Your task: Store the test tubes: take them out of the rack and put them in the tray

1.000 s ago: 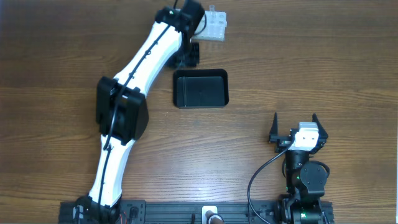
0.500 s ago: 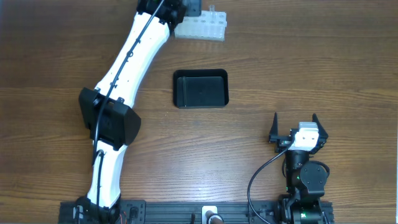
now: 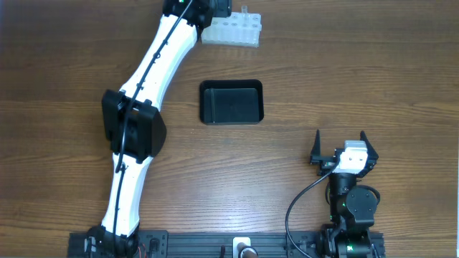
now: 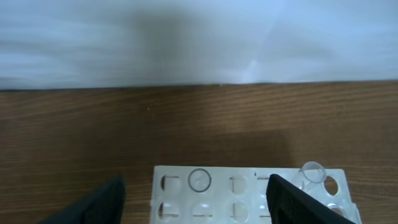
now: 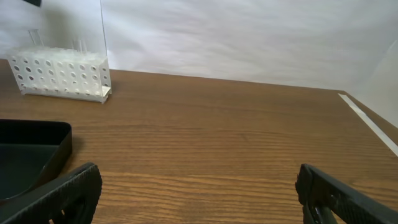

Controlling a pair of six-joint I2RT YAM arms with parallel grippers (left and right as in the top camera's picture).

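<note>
Wooden tabletop (image 3: 358, 86) is carrying everything. Left arm (image 3: 154, 72), white with black joints, is lying stretched from its base at the bottom edge up to the far edge of the top view. Right arm (image 3: 351, 201) is sitting folded close above its own base, well apart from the work. Black tray (image 3: 231, 82) is resting near the middle of the tabletop, low-walled and rectangular; the right wrist view is catching one corner of it (image 5: 62, 140). White rack (image 3: 233, 32) is standing beyond the tray, apart from it, near the tabletop's far edge. Left gripper (image 4: 196, 186) is hanging over the rack (image 4: 249, 196), fingers (image 4: 102, 202) spread wide apart and clamping nothing; whether they are touching the rack, cannot tell. Right gripper (image 3: 338, 147) is pointing toward the far edge, over bare table to the right of the tray, fingers (image 5: 74, 186) likewise wide apart and holding nothing. Clear test tubes are standing upright in the rack: one (image 4: 313, 171) is poking up at one end, another (image 4: 199, 180) is sitting further along the same row.
</note>
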